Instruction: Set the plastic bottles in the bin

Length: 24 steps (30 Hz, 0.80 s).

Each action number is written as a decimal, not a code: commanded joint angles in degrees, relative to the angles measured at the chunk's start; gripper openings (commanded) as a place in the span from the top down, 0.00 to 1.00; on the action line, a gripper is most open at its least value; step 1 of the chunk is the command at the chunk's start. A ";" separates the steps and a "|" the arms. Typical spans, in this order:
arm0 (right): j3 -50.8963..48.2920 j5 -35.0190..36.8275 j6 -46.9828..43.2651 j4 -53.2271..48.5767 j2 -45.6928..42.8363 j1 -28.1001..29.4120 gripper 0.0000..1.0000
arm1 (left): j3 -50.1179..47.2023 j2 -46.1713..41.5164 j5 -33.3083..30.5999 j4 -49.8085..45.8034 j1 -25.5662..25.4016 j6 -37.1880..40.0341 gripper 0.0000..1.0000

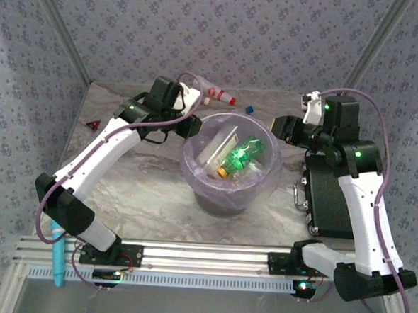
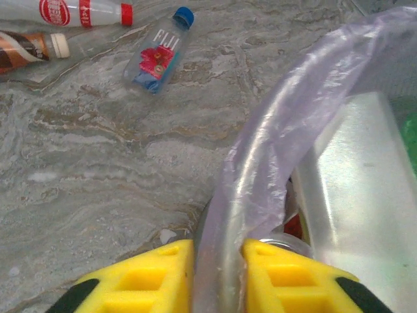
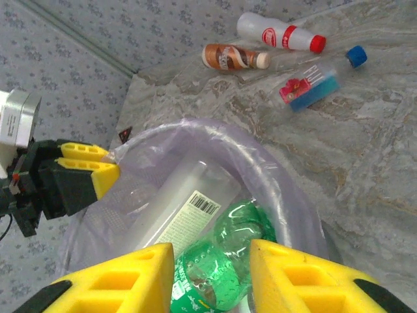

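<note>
Pinching the lavender-bagged rim of the bin (image 1: 224,193) on its far-left side, the left gripper (image 2: 218,261) is pressing its jaws together on bag and rim, so it is steadying the bin rather than carrying a bottle. The right gripper (image 3: 212,251) is hovering over the bin's right side with its jaws standing a little apart and nothing between them. A green bottle (image 1: 239,158) and some clear ones are lying in the bin beneath it. Three plastic bottles are lying on their sides on the table (image 3: 365,163) beyond the bin, toward the far edge: a white bottle with a red cap (image 3: 277,36), a brown bottle (image 3: 231,57) beside it, and a Fiji bottle (image 3: 313,85) nearest the bin. The free right gripper is looking like the better-placed one. The Fiji bottle is lying just past the far rim from it, long axis slanting toward the far edge, blue cap at the end farther from the bin.
</note>
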 commanded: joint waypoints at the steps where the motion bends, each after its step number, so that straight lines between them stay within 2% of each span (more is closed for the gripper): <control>1: 1.10 -1.09 -0.98 2.47 1.15 -1.63 0.61 | 0.37 0.39 -0.62 -0.06 1.50 -0.45 0.81; 5: -0.08 -0.71 0.49 6.26 2.67 -2.56 0.59 | 0.27 -0.69 -0.68 -0.60 2.85 -1.29 0.92; 12: -1.83 4.25 4.85 13.60 8.07 -2.80 0.54 | -2.38 -4.28 -2.57 -1.62 9.61 -3.68 1.00; 17: -3.20 5.40 8.35 20.16 12.86 -2.37 0.54 | -6.13 -7.64 -1.34 -0.60 14.86 -5.67 1.00; 24: -1.49 6.06 9.39 24.66 21.34 0.62 0.54 | -5.92 -10.58 -2.25 -1.70 16.95 -7.06 1.00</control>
